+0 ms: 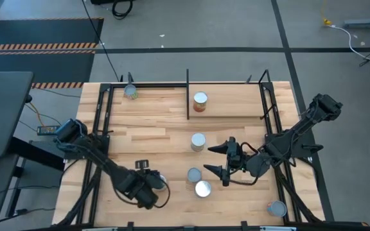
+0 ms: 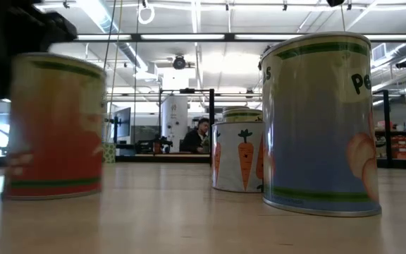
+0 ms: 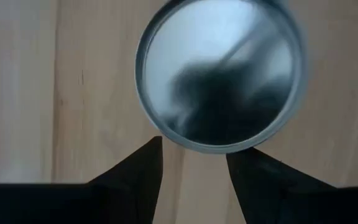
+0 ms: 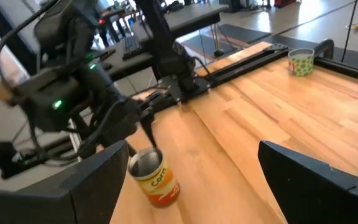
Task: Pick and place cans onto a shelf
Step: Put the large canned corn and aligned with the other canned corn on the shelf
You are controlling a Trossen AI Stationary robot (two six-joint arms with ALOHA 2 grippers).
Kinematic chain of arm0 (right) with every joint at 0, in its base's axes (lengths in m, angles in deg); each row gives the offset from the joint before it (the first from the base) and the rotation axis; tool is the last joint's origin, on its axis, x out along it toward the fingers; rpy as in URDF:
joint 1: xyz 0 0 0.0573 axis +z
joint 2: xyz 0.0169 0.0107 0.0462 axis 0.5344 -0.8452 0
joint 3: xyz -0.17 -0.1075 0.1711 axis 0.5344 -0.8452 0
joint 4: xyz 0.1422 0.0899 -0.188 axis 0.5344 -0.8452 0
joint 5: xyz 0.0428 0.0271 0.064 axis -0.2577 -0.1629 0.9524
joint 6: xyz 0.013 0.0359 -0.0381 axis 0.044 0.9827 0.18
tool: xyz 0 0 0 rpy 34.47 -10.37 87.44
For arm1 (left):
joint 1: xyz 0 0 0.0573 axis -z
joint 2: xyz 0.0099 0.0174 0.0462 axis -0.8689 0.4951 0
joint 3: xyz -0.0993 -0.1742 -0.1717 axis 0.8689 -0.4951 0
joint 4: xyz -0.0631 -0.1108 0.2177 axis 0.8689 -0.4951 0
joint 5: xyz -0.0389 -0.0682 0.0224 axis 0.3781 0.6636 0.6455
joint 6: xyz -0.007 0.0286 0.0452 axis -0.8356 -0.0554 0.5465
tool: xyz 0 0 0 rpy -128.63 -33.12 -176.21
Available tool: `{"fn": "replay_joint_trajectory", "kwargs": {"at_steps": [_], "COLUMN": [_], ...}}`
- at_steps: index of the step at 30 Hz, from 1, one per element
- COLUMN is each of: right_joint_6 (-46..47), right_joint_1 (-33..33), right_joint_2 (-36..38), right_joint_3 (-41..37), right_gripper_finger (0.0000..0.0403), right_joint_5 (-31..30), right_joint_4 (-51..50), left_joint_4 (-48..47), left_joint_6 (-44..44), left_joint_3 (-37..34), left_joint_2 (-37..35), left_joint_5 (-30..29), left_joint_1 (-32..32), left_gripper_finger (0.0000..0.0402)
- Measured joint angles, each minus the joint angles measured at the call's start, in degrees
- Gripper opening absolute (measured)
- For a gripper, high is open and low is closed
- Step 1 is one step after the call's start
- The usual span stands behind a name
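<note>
Tabletop (image 1: 146,131) of light wood, seen from above, with both dark arms over its near half.

Left tool (image 1: 151,186): near the front edge, left of centre, pointing down over a can with a corn label (image 4: 154,177). In the left wrist view the two fingers (image 3: 135,174) stand partly apart with bare wood between them. Their tips sit at the near rim of that can's silver top (image 3: 219,74), not around it. Open, nothing gripped. The right wrist view shows the same tool right at the can's top; whether it touches I cannot tell.

Right tool (image 1: 216,160): right of centre, pointing toward the left arm, jaws spread wide and empty. It sits between the middle can (image 1: 198,142) and the front pair.

Cans elsewhere:
- One on the shelf (image 1: 236,102), a can with an orange-red side (image 1: 200,101), just beside the shelf's left black post.
- One at the far left corner of the tabletop (image 1: 130,92).
- Two close together near the front: (image 1: 194,174) and (image 1: 203,188).
- One at the front right corner (image 1: 276,208).

Low view: a peach-labelled can (image 2: 323,120) up close, a carrot-labelled can (image 2: 238,159) behind it, and a blurred red can (image 2: 55,127) at left. A person (image 2: 199,134) sits far back in the room.
</note>
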Motion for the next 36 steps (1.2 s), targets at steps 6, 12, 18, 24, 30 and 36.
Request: {"fn": "replay_joint_trajectory", "kwargs": {"at_steps": [6,12,18,24,30,36], "right_joint_6": [-0.4,-2.7,-7.8,-12.6,-18.2,-27.0], "right_joint_1": [1.0,0.4,-1.6,-4.5,-8.7,-12.8], "right_joint_2": [0.0,0.0,0.0,-1.2,-10.0,-16.9], "right_joint_3": [0.0,0.0,0.0,0.0,0.0,8.5], "right_gripper_finger": [0.0367,0.0366,0.0360,0.0363,0.0377,0.0385], "right_joint_5": [3.1,9.0,9.9,13.4,26.1,38.9], "right_joint_4": [-5.6,-9.3,-11.5,-11.0,-6.2,-6.4], "left_joint_4": [11.3,21.6,24.5,15.7,9.6,-2.6], "left_joint_6": [6.6,14.4,19.1,24.1,19.5,6.8], "left_joint_3": [-2.7,-3.2,-3.2,-1.9,-2.0,-2.2], "left_joint_2": [0.0,0.1,0.2,-4.8,-18.0,-31.0], "left_joint_5": [-1.2,-3.1,-2.1,-0.8,-3.8,-16.6], "left_joint_1": [-5.2,-11.8,-20.4,-24.4,-22.5,-21.3], "left_gripper_finger": [0.0183,0.0187,0.0231,0.0267,0.0271,0.0292]}}
